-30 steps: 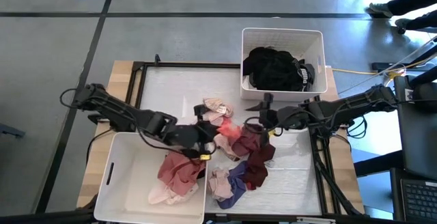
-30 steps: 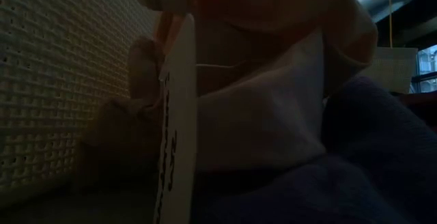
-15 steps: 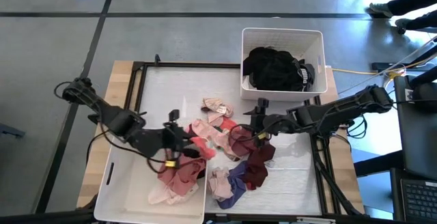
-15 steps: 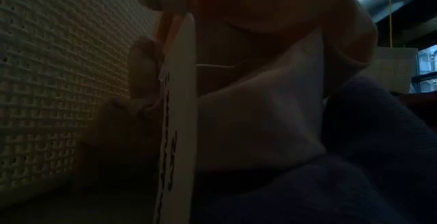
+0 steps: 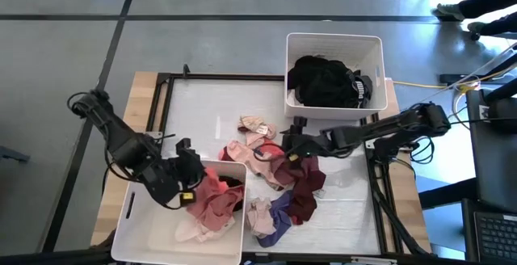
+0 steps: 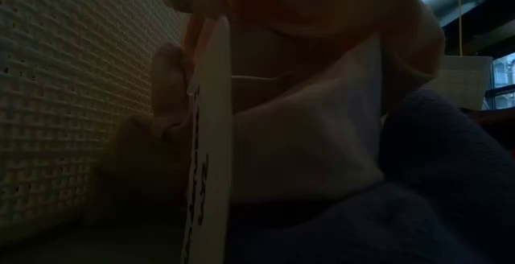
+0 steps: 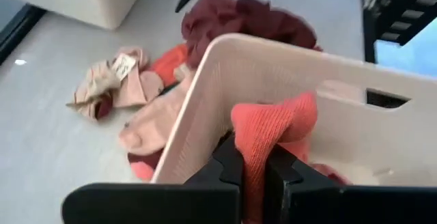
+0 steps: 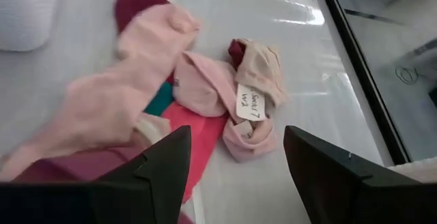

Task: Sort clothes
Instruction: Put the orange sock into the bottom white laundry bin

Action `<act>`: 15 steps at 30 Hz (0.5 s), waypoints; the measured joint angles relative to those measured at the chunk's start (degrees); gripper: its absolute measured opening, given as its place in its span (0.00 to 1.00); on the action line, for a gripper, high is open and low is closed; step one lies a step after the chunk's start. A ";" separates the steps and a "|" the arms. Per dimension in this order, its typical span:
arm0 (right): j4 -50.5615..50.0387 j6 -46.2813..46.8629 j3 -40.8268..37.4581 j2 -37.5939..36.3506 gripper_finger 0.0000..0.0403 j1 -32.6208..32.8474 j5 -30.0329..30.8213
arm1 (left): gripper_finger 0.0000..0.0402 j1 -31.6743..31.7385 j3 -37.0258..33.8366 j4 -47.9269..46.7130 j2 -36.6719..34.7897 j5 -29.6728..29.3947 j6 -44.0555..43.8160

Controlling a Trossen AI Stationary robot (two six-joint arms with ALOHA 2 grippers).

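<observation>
A pile of small clothes [image 5: 279, 176], pink, maroon, purple and beige, lies mid-table; in the right wrist view it shows as pink pieces [image 8: 109, 108] and a tagged beige sock [image 8: 256, 80]. My left gripper [image 5: 192, 186] is over the near-left white bin [image 5: 141, 225], shut on a coral-red garment [image 7: 273, 121]. My right gripper [image 5: 291, 145] is open and empty just above the pile's far right part; its fingers [image 8: 164, 162] stand wide apart above the pink pieces. My left gripper [image 7: 256, 176] pinches one end of the coral-red garment [image 7: 254, 157] between its two fingers. The fingers come from the table's left, pointing right. The garment reaches forward from the fingers and droops inside the bin's right wall [image 7: 225, 80].
Pink clothes [image 5: 206, 212] lie in the near-left bin. A second white bin [image 5: 371, 51] at the far right holds black clothes [image 5: 327, 83]. In the low view a pale tagged garment [image 6: 306, 135] and purple cloth [image 6: 434, 191] fill the picture beside a bin wall [image 6: 72, 95].
My left gripper has gone from the pile toward the table's left and near edge, carrying the coral-red garment over the near-left bin. My right gripper has moved toward the table's left, over the pile.
</observation>
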 joint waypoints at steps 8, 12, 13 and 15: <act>2.67 0.03 0.00 5.23 0.59 -3.91 -4.17 | 0.03 -0.54 -0.02 -1.53 6.64 0.26 -1.35; 2.77 -0.07 0.00 6.84 0.59 -4.00 -4.99 | 0.08 0.23 -0.02 -1.53 8.39 2.33 -2.28; 2.76 -0.14 0.00 7.14 0.59 -3.97 -5.01 | 0.10 0.35 -0.02 -1.61 8.40 3.12 -2.66; 2.78 -0.14 0.00 7.33 0.59 -3.87 -5.03 | 0.16 0.91 -0.02 -1.63 8.34 4.82 -3.17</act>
